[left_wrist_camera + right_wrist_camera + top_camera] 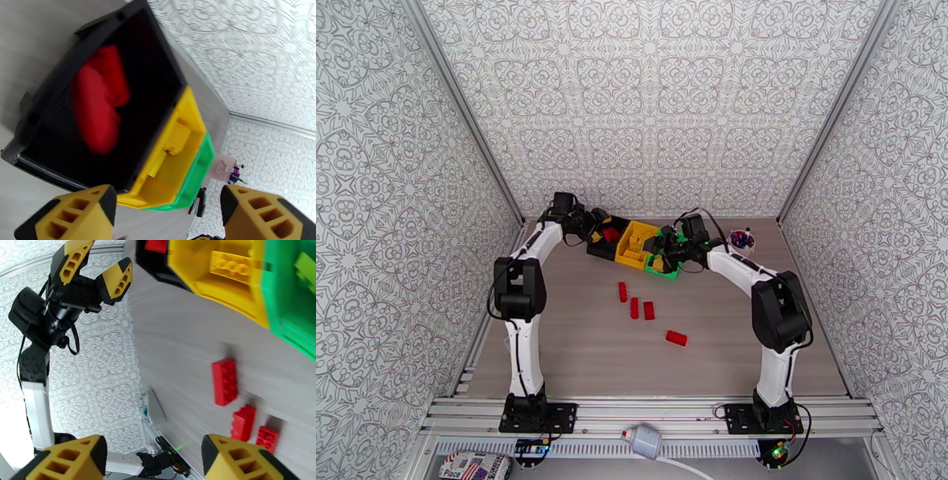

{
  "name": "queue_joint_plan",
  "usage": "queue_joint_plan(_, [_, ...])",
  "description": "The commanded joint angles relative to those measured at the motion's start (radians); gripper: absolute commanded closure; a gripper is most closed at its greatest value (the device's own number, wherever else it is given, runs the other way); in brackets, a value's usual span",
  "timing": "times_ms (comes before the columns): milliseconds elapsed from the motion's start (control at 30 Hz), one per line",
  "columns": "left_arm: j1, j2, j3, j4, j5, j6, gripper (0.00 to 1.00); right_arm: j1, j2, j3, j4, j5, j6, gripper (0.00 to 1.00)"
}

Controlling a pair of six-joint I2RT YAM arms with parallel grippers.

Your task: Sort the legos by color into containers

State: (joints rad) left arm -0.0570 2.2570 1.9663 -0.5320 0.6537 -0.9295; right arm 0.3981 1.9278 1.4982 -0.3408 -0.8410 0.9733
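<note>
Jaws of the left gripper (168, 199) stand wide apart with nothing between them, and they hang just over the near edge of the black rectangular plastic bin (154, 90). Inside this bin lie red plastic studded bricks (98, 102). The wrist view is blurred here, so we think there are two or three, but we cannot count them surely. Touching the black bin stands the yellow plastic bin (193, 118), with yellow bricks (175, 138) in it. Next in the row, touching it too, is the green plastic bin (197, 173). The right gripper (154, 445) also has its jaws apart and holds nothing; from above we see it at the green bin. On the grey wood-patterned table (577, 347), in front of the bins, four loose red bricks (634, 307) lie: three near together and one a little closer to the arm bases. A round pink cup of pens (741, 238) stands near the green bin, on its right.
</note>
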Motion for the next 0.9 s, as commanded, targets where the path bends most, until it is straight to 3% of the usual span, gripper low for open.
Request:
queue_joint_plan(0, [-0.002,-0.026,0.024,-0.074,-0.041,0.052,0.24,-0.007,-0.079,-0.025,-0.135,0.048,-0.112,0.32])
queue_joint_plan(233, [-0.074,-0.210,-0.106,-0.207,-0.190,0.190,0.24,-0.008,-0.160,-0.050,-0.382,0.215,-0.266,0.33])
queue_joint_plan(433, [-0.191,-0.349,-0.279,-0.306,-0.347,0.262,0.24,-0.008,-0.229,-0.125,-0.553,0.395,-0.328,0.34])
queue_joint_plan(667, [-0.367,-0.470,-0.493,-0.344,-0.493,0.239,0.29,-0.006,-0.352,-0.337,-0.509,0.422,-0.275,0.35])
queue_joint_plan(867, [-0.505,-0.505,-0.626,-0.303,-0.519,0.167,0.35,0.025,-0.473,-0.478,-0.477,0.435,-0.224,0.34])
